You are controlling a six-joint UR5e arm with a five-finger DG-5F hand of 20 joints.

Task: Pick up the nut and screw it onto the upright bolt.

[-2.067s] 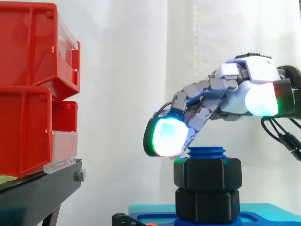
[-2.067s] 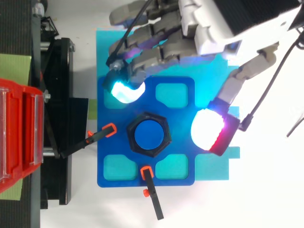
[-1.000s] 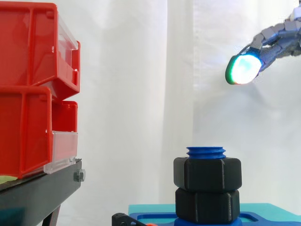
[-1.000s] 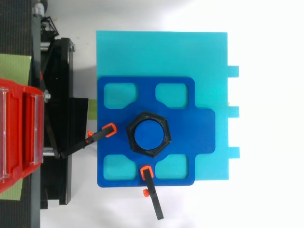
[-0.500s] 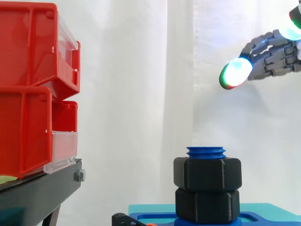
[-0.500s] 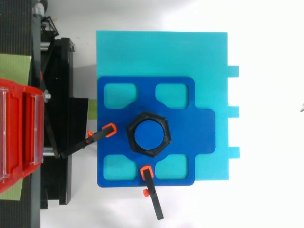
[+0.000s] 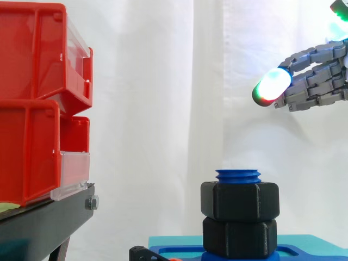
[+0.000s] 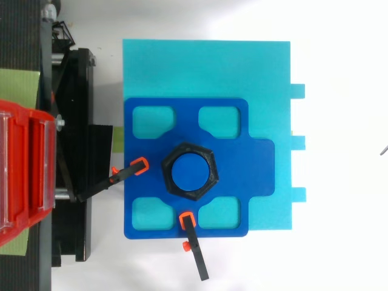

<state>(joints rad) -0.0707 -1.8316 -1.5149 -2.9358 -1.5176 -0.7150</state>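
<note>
At left, two red plastic bins (image 7: 32,103) sit stacked on a black stand (image 7: 49,220), each with a clear front lip; what they hold cannot be seen; at centre a blue threaded bolt (image 7: 237,175) stands upright with two black hexagonal nuts on it, the top nut (image 7: 240,200) resting on the lower nut (image 7: 239,236), the bolt's tip showing just above; from above, a dark blue plate (image 8: 257,163) with four rounded cut-outs lies on a flat cyan board (image 8: 206,66); two black clamps (image 8: 195,254) with orange tips touch its edges; high at right the hand (image 7: 318,81) hangs well clear, fingers loosely extended, holding nothing, one pad (image 7: 270,87) glowing white, green and red.
</note>
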